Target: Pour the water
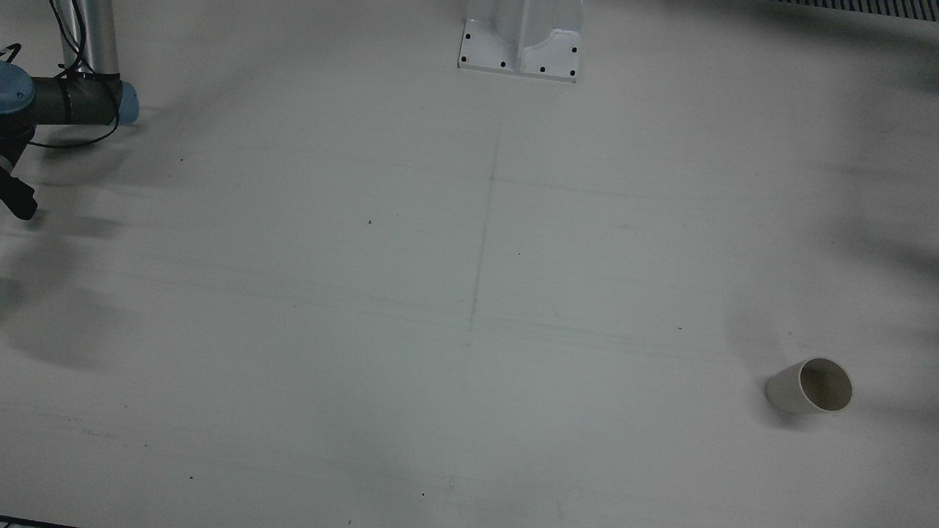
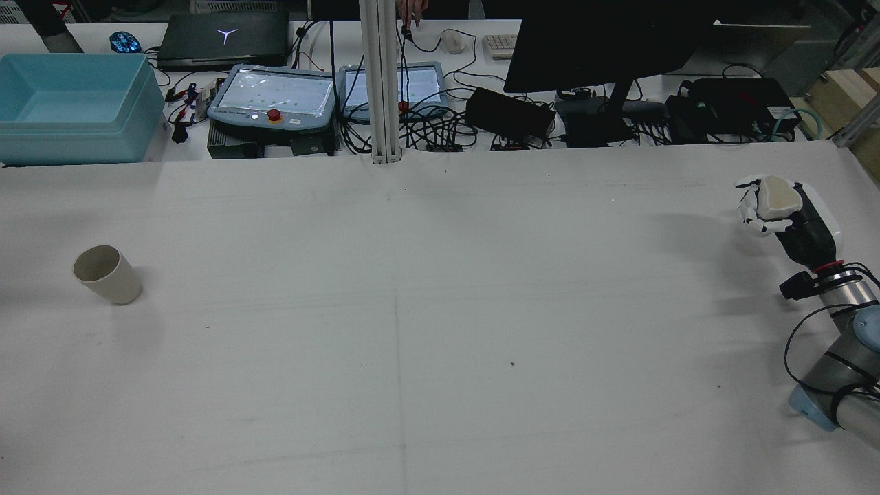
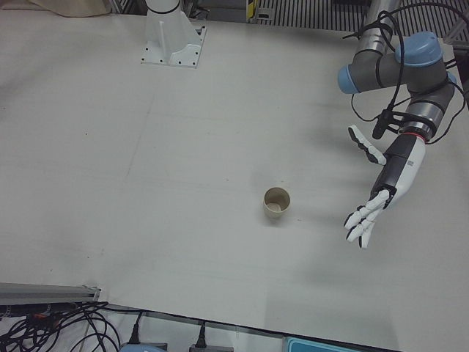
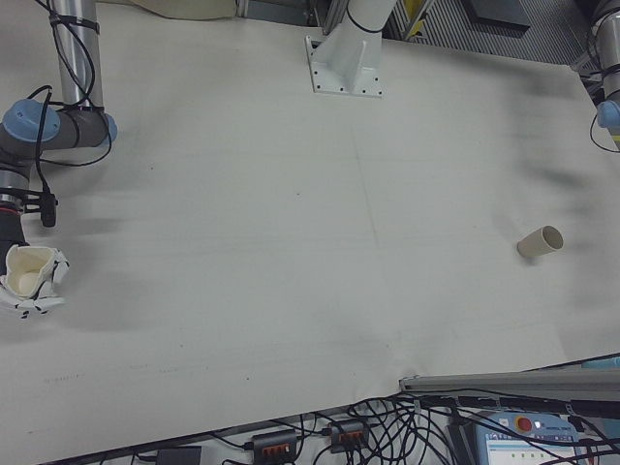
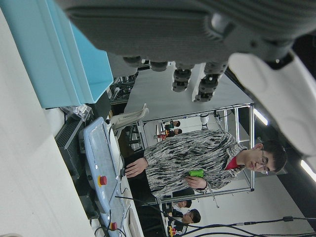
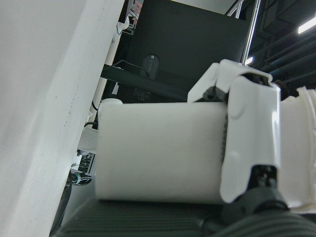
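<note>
Right hand [image 2: 773,206] grasps a cream cup [image 2: 778,193] near the table [image 2: 440,344] edge; left hand [image 3: 377,191] (fingers spread, released) hovers beside the standing cup [image 3: 276,203].

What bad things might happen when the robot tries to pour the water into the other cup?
The right hand holds a cup at the table's far edge, a long way from the empty cup on the other side, so water might slosh out on the trip.

The left hand hangs open near the empty cup without holding it; a bump or a hard pour might tip that cup over.

Cables and screens sit beyond the table, so spills could reach them.
</note>
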